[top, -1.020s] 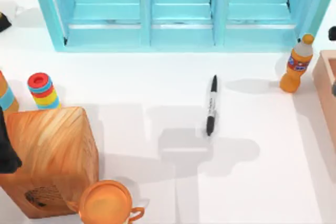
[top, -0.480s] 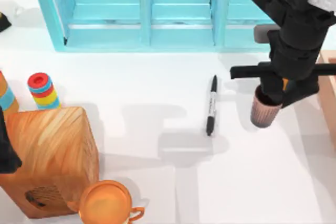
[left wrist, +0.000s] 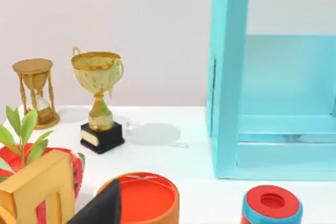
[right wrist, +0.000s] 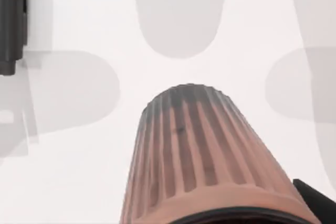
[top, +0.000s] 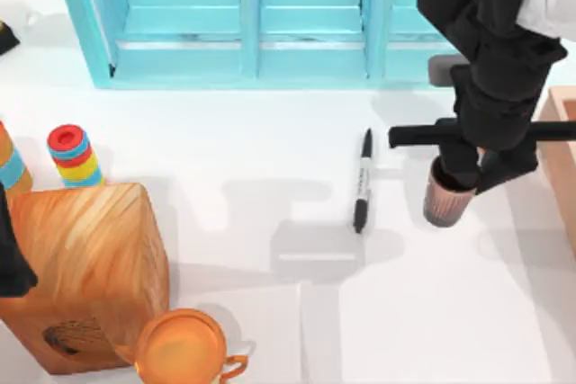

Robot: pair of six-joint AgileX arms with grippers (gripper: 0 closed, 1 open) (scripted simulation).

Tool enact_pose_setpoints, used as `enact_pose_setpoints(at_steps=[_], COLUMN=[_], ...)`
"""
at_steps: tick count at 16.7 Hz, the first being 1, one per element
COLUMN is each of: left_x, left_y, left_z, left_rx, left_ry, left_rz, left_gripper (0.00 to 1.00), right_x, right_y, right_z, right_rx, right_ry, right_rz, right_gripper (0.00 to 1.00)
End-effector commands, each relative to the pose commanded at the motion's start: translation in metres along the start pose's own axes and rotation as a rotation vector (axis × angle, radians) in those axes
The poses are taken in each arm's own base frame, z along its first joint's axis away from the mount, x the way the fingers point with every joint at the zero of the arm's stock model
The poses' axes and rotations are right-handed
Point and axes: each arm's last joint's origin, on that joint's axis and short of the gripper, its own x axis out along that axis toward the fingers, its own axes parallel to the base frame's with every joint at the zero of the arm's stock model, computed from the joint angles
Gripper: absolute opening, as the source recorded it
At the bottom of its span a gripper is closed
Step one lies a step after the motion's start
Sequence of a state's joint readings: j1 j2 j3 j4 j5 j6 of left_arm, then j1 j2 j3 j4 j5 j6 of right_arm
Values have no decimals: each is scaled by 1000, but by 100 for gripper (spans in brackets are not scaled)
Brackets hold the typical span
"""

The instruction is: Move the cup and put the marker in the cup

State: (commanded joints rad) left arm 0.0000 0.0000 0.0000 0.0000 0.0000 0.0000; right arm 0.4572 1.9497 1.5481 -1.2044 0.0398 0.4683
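1. While the right gripper (top: 461,182) grips the cup (top: 445,201) by its rim, the main risk I see is a slip: the hold takes only the top edge of a ribbed, tapering tumbler, so a quick sideways move could let it tilt or drop.
2. A second risk is the marker (top: 362,181). It lies flat on the desk (top: 270,159) just to the left of the cup, and a low pass toward it could knock it and send it rolling.
3. A cup set down at a slant could tip over, so it needs to land upright on its base.
4. The cup hangs upright directly under the right gripper, toward the desk's right side and in front of the blue cabinet (top: 306,15). Whether its base touches the desk I cannot tell. In the right wrist view the cup (right wrist: 210,161) is close below the camera, with the marker (right wrist: 11,19) off to one side on the bare desk.
5. The left arm stays parked at the desk's left edge; whether its gripper is open or closed cannot be told.
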Motion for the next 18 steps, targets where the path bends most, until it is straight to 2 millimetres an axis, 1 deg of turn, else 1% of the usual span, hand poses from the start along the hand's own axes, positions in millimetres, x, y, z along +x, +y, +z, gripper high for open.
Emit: enact_pose_setpoints(at_steps=[3,4,8,18], left_x=[0,0,0,0], left_y=[0,0,0,0], left_z=[0,0,0,0], left_rx=[0,0,0,0], left_ry=[0,0,0,0], left_rz=[0,0,0,0], left_gripper=[100,100,100,100], right_x=[23,28,29,29], right_y=[2,3,3,3], right_z=[0,0,0,0], right_rx=[3,5,5,5], right_ry=[1,2,1,1], right_rz=[-2,-3,-3,-3], right_gripper=[0,0,0,75])
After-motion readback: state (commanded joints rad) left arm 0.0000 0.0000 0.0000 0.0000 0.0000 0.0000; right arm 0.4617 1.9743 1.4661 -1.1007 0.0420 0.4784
